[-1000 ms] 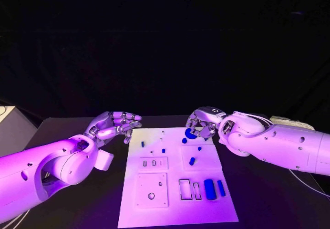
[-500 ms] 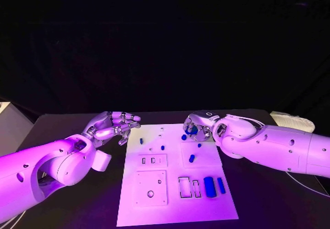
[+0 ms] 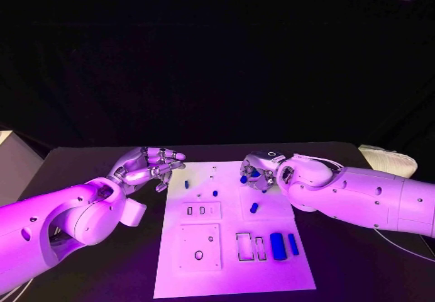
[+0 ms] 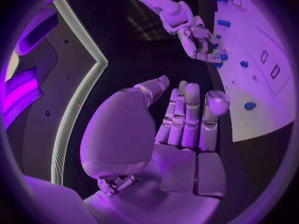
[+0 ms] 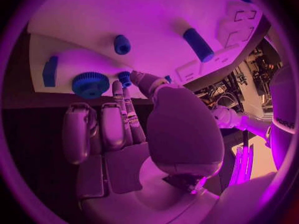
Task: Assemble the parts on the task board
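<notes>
The white task board (image 3: 231, 251) lies in the middle of the black worktop (image 3: 90, 157). Its framed recesses near the robot are empty, with a thick blue cylinder (image 3: 277, 245) and a slimmer blue bar (image 3: 293, 243) beside them; a small blue peg (image 3: 254, 207) lies mid-board. The right hand (image 3: 256, 170) hangs over the far edge, fingers curled close to a blue gear (image 5: 90, 83); whether it grips the gear I cannot tell. The left hand (image 3: 148, 165) hovers beside the board's left edge, fingers loosely curled, holding nothing.

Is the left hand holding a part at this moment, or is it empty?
Empty. The left hand shows a bare palm with its fingers side by side, and it hangs off the task board, beside its far left corner.
</notes>
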Controlling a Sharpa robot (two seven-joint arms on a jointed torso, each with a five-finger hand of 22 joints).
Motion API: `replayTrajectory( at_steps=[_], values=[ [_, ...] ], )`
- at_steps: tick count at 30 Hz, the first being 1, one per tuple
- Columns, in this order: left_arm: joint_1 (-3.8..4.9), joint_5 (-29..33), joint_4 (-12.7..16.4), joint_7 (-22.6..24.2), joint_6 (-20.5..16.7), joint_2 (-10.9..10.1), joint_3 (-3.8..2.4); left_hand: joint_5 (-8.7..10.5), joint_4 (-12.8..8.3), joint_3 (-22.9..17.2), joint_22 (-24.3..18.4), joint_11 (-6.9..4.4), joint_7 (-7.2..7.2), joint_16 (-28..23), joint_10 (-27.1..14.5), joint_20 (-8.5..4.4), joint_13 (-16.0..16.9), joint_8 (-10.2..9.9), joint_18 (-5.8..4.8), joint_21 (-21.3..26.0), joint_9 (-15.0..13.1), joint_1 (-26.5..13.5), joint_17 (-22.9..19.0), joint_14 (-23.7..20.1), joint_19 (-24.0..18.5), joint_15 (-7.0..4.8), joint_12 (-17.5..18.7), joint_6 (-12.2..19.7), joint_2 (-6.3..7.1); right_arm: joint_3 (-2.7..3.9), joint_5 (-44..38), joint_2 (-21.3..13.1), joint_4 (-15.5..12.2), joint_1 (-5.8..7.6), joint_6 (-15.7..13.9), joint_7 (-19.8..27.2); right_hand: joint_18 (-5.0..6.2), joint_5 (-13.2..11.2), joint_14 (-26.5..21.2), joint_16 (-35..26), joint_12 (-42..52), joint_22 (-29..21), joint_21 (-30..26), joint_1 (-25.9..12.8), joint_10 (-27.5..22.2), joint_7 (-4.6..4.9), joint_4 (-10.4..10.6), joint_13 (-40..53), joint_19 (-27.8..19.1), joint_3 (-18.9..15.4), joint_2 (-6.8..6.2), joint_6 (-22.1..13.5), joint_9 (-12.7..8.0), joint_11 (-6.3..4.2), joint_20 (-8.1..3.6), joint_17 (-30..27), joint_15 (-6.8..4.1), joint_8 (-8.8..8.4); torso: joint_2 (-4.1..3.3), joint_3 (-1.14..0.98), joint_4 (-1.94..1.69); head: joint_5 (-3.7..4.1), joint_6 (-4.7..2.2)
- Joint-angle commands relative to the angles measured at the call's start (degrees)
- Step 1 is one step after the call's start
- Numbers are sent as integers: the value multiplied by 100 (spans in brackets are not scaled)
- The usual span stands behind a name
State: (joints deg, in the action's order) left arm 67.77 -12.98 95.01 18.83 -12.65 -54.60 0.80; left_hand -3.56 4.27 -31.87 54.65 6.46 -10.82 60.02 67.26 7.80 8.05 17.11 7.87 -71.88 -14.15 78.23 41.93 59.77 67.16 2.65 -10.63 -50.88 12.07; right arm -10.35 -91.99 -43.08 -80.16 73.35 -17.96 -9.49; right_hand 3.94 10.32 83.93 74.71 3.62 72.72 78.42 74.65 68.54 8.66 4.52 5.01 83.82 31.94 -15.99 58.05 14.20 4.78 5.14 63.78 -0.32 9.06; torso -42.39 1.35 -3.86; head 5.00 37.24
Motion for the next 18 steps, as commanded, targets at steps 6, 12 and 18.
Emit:
replayTrajectory(
  at_steps=[6, 12, 18],
  values=[
    [15, -15, 13, 22, 99, -3, -5, 17, -9, -22, 4, 5, 4, -31, -40, 22, 7, -19, -74, -32, -10, -68, -2, -50, 29, -4, 19, 50, -13, 0, -198, 34, -34, -8, 98, -158, -51, -18, 182, 41, -4, -11, -24, -28, -56, -15, 44, -5, 28, -3, 37, -26, 18, 10, 37, -13, 22, 3, -64, 5, -9, 5, -10],
    [15, -9, -2, -1, 101, -5, -5, 18, -5, -24, -7, 12, -6, -33, -56, 27, 9, -27, -71, -30, -9, -81, 1, -61, 14, 1, 23, 65, -14, 0, -199, 42, -63, -8, 71, -192, -61, 3, 178, 93, 34, 63, 23, -51, 53, -21, 128, 32, 47, 6, 136, 64, 77, -7, 37, 8, 13, 67, -93, 3, -10, 12, -20],
    [15, -3, -16, -25, 117, -4, -5, 17, -7, -28, -19, 14, -8, -34, -61, 28, 10, -29, -68, -25, -9, -81, 1, -65, 3, 3, 25, 69, -16, 1, -196, 48, -73, -9, -46, -231, -91, 49, 184, 190, 86, 244, 145, 41, 344, -107, 149, 126, 103, 90, 304, 360, 235, -95, -12, 69, -55, 271, -116, 4, -20, 18, -43]
  ],
)
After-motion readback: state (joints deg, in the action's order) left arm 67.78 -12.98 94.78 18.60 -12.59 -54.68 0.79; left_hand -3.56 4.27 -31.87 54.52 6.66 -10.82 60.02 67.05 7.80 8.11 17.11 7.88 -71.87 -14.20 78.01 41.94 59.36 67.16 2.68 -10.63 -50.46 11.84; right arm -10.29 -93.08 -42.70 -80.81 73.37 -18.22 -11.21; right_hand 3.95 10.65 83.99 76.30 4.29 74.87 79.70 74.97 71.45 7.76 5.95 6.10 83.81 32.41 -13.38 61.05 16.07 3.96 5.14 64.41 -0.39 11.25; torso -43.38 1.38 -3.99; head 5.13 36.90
